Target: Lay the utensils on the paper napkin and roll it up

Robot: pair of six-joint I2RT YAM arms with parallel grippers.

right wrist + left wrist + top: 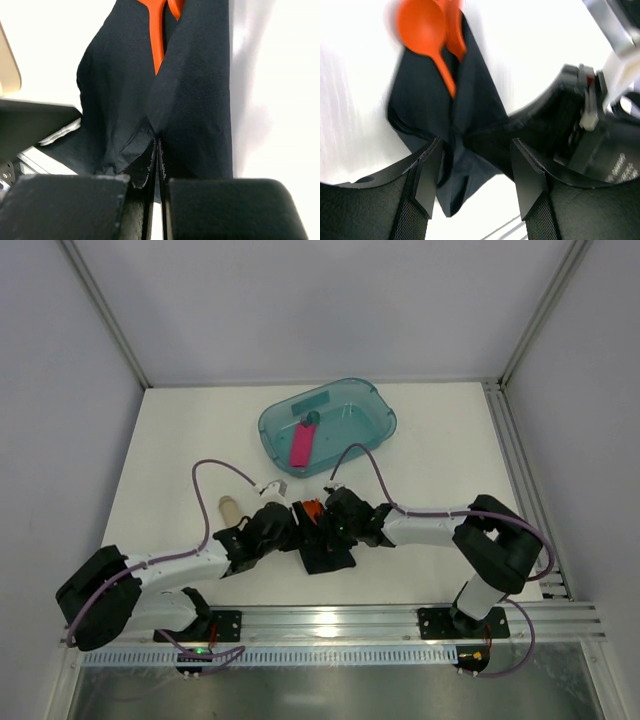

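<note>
The black paper napkin (327, 556) lies bunched near the middle of the table's front, folded around the orange utensils (312, 508). An orange spoon (422, 27) and a second orange piece stick out of the napkin's (445, 110) top end. My left gripper (477, 175) is open, its fingers standing either side of the napkin's lower folds. My right gripper (158, 145) is shut on a crease of the napkin (200, 100), below an orange handle (157, 45). In the top view both grippers meet over the bundle, left gripper (290, 525) and right gripper (325, 523).
A teal translucent tub (372, 400) with a pink bar (301, 447) inside stands behind the bundle. A pale beige tube (229, 508) lies behind the left arm. The metal rail (330, 620) runs along the near edge.
</note>
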